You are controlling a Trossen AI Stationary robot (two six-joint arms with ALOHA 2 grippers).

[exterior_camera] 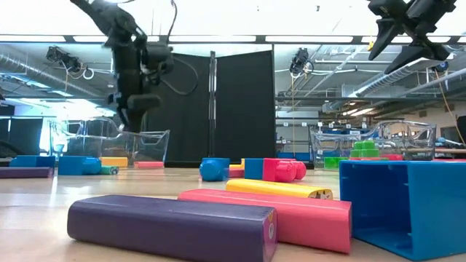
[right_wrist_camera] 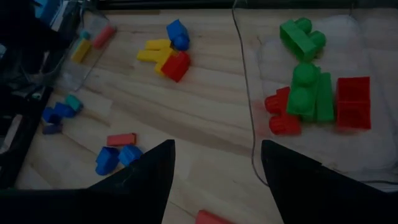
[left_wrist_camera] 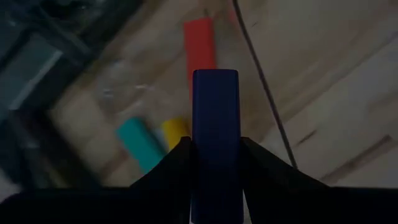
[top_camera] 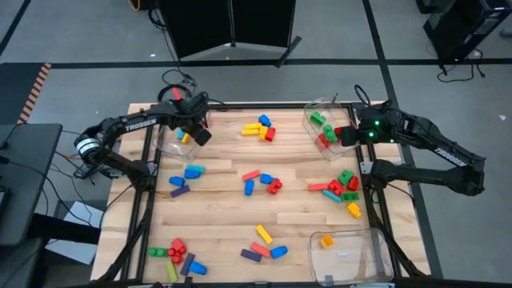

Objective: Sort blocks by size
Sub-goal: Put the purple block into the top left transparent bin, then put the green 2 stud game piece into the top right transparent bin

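My left gripper [top_camera: 194, 126] hangs over the clear bin [top_camera: 170, 144] at the table's far left, shut on a long dark blue bar [left_wrist_camera: 214, 124]. Inside that bin lie a teal bar [left_wrist_camera: 138, 143], a yellow bar [left_wrist_camera: 175, 132] and a red bar [left_wrist_camera: 200, 43]. My right gripper [right_wrist_camera: 217, 180] is open and empty above the near edge of the far right clear bin [top_camera: 314, 112], which holds green blocks [right_wrist_camera: 306, 87] and red blocks [right_wrist_camera: 353, 102]. Many loose blocks lie in clusters on the wooden table [top_camera: 224, 208]. My left gripper pinches the dark blue bar's two long sides [left_wrist_camera: 198, 162] between its two fingers. The bar lies along the fingers and sticks out past their tips. The fingers point downward from above, and the bar is lifted clear over the bin.
A third clear bin [top_camera: 370, 240] at the near right holds one orange block [top_camera: 326, 241]. Loose blocks lie at the far middle [top_camera: 261, 128], middle [top_camera: 262, 184], right [top_camera: 342, 188], near left [top_camera: 178, 258] and near middle [top_camera: 264, 244]. In the low view, purple [exterior_camera: 171, 225] and red [exterior_camera: 277, 215] bars lie close by.
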